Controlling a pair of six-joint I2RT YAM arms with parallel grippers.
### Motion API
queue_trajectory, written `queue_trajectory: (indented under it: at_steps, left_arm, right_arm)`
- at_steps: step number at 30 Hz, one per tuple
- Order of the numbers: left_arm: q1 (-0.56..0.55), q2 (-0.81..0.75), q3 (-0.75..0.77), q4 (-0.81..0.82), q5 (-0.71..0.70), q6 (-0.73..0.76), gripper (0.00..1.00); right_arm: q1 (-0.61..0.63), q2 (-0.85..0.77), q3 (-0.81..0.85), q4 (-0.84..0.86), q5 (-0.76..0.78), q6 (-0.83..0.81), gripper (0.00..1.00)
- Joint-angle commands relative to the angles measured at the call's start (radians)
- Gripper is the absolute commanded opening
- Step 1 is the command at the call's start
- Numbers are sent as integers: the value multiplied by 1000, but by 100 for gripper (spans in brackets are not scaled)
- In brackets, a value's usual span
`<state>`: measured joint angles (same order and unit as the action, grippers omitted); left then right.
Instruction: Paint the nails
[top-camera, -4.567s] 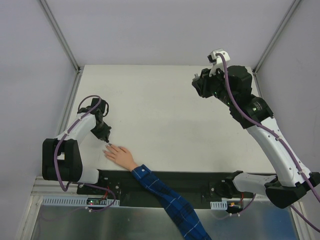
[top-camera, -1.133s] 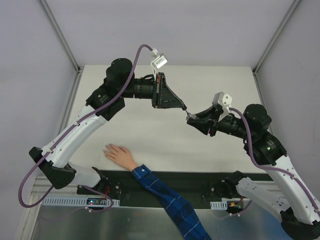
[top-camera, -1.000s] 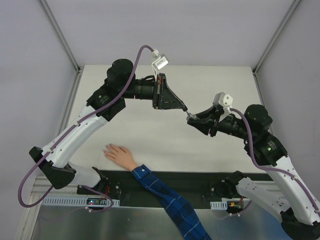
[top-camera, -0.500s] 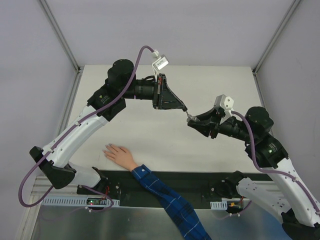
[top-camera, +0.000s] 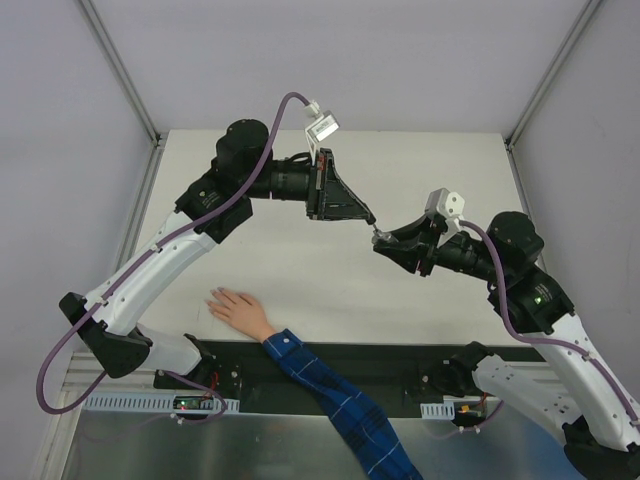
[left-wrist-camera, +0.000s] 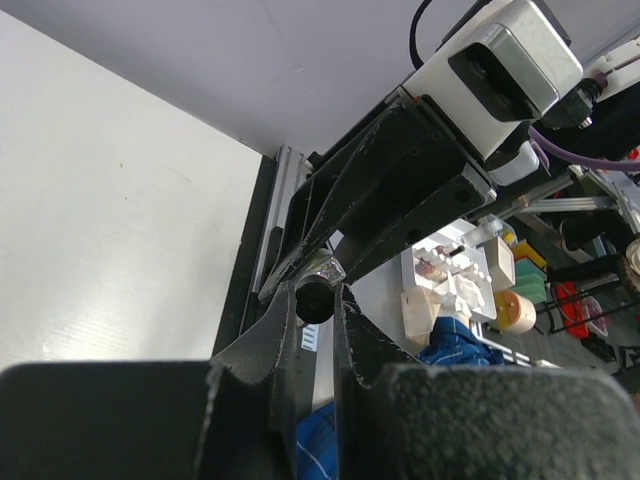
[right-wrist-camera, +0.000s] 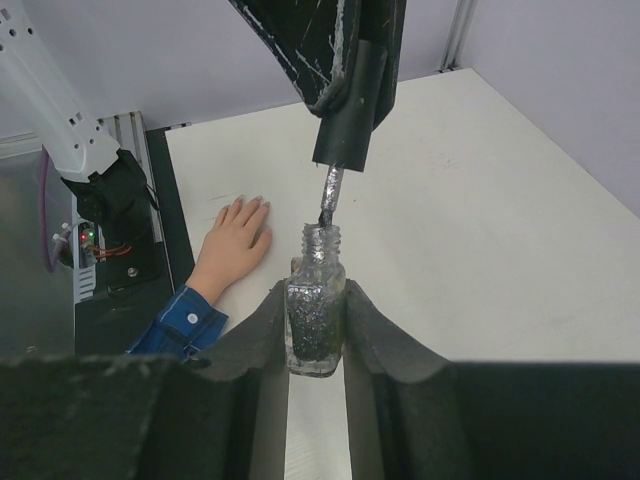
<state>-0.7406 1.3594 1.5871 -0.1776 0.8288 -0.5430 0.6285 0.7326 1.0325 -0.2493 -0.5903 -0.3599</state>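
Observation:
A pale hand (top-camera: 238, 307) with spread fingers lies flat at the table's near edge, its arm in a blue plaid sleeve (top-camera: 335, 400); it also shows in the right wrist view (right-wrist-camera: 232, 240). The nails are too small to make out. My right gripper (right-wrist-camera: 316, 312) is shut on a small glass polish bottle (right-wrist-camera: 315, 320) with dark glittery polish, held above the table's middle. My left gripper (left-wrist-camera: 312, 295) is shut on the black brush cap (right-wrist-camera: 348, 128), whose brush (right-wrist-camera: 328, 205) dips into the bottle's neck. The two grippers meet in the top view (top-camera: 373, 228).
The white table (top-camera: 275, 211) stretches between grey walls with metal corner posts. A black strip (top-camera: 330, 360) runs along the near edge by the arm bases. Both arms reach over the table's middle, well above and right of the hand.
4.6 s ago the left gripper was down by the hand and the right arm at the far right; now they meet over the middle. In the last second, both grippers hardly moved.

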Motion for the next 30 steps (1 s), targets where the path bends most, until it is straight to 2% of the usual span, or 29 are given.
queue_trajectory:
  at_steps: [1,30]
  left_arm:
    - [-9,-16,40,46,20,-9,0]
    - [-14,-28,39,47,13,-15,0]
  right_arm:
    - [10,-1,8,67,-16,-17,0]
    - [13,-13,1,67,4,-25,0]
